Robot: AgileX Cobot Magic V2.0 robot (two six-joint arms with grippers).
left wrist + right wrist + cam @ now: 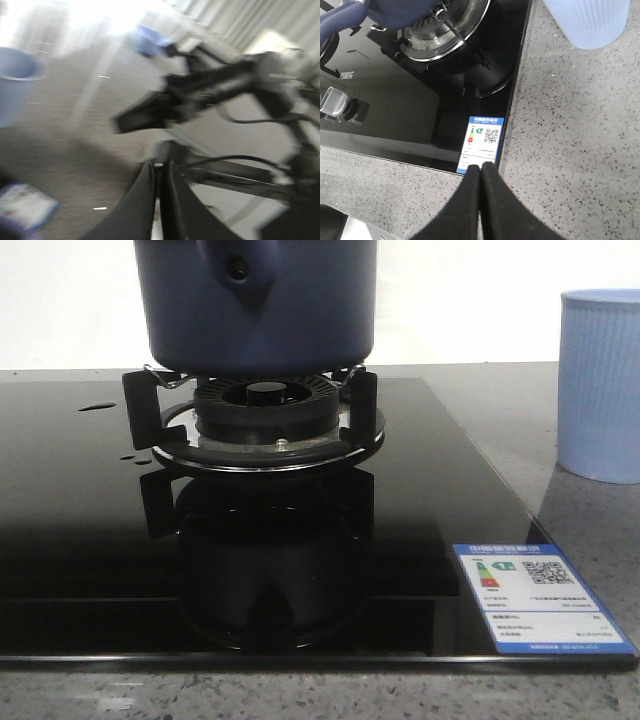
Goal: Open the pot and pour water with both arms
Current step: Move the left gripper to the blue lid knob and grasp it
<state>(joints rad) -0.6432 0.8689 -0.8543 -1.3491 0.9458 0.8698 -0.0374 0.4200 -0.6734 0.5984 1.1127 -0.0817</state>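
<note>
A speckled grey surface [560,125] carries a glossy black hob [80,540]. On the hob's burner stand [270,420] sits the dark navy pot [255,300]; its top is cut off, so its contents cannot be seen. A pale blue ribbed cup [600,385] stands on the surface, right of the hob, its inside unseen. The right pincer [481,172] and left pincer [159,172] have fingers pressed together, holding nothing.

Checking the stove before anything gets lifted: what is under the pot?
The pot sits on black supports over a round burner, ringed by a shiny metal plate, on the black glass cooktop. The pot's underside and inside are hidden.
</note>
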